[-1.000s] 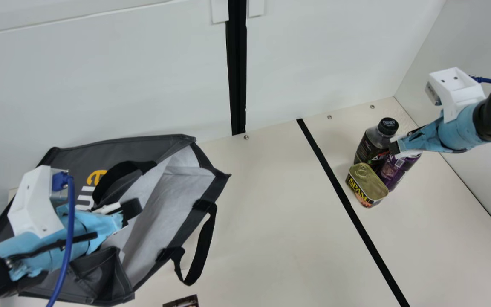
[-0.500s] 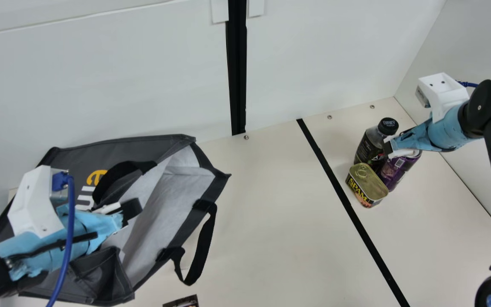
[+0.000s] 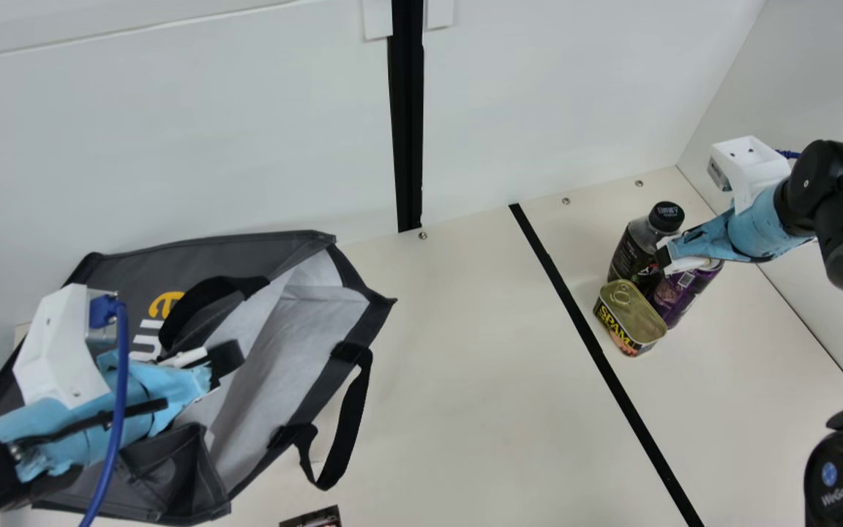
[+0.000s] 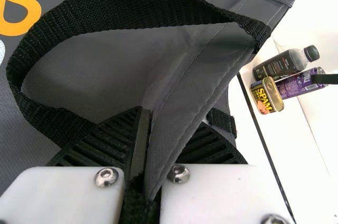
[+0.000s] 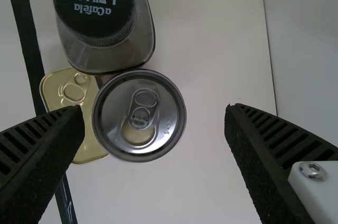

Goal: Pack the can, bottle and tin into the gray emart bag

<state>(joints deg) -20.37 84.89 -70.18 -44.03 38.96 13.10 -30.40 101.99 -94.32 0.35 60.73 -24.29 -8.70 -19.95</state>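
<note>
My left gripper (image 3: 225,360) is at the mouth of the gray bag (image 3: 151,263); in the left wrist view that gripper (image 4: 145,166) is shut on the bag's edge (image 4: 185,113). At the table's right, my right gripper (image 3: 674,260) stands over the purple can (image 3: 677,296). The dark bottle (image 3: 634,252) is upright beside the can, and the tin (image 3: 630,316) touches them in front. In the right wrist view the right gripper (image 5: 156,129) is open, with the can's top (image 5: 139,115) seen between its fingers, nearer one of them.
A small dark printed item (image 3: 313,518) lies at the table's near edge. One bag handle (image 3: 345,432) hangs onto the table. A black tape line (image 3: 604,366) runs between bag and groceries. Walls (image 3: 780,95) stand behind and to the right.
In the main view my right gripper has moved a little left and slightly down, over the can. The left gripper, bag, bottle, can and tin have stayed put.
</note>
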